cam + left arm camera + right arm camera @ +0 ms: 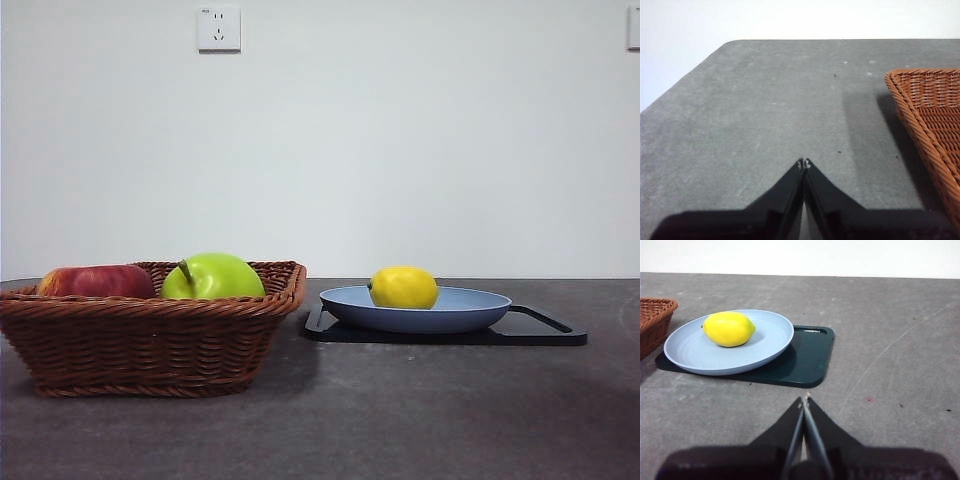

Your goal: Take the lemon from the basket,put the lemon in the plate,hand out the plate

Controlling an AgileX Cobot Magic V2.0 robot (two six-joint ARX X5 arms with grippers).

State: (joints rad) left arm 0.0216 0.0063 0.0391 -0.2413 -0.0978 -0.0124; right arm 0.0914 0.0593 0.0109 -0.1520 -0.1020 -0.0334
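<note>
The yellow lemon (403,287) (728,329) lies in the light blue plate (470,310) (775,337), which rests on a flat black tray (545,330) (807,360). The brown wicker basket (150,345) (932,115) (652,322) stands to the left of the plate. My right gripper (804,400) is shut and empty, hovering over bare table a short way from the tray's corner. My left gripper (804,162) is shut and empty over bare table beside the basket's corner. Neither arm shows in the front view.
A green apple (212,276) and a red apple (95,281) sit in the basket. The dark grey table (400,420) stretches around the basket and tray. A white wall with a socket (218,28) stands behind.
</note>
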